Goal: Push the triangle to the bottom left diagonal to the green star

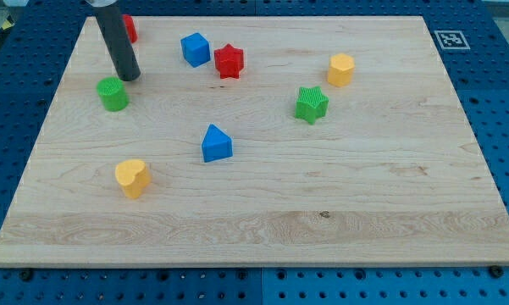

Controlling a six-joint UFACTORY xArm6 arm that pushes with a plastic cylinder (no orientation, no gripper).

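Tool's bare tip (129, 77) grasping nothing, beside green cylinder (113, 93), blue triangle (216, 143) left-below green star (311, 103)

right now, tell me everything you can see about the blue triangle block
The blue triangle is a small, solid-looking wedge of matte blue, apex toward the view's top, resting flat on the wooden board near its middle. Nothing touches it. It lies below and left of the green star, with a clear gap. My tip is far off at upper left.
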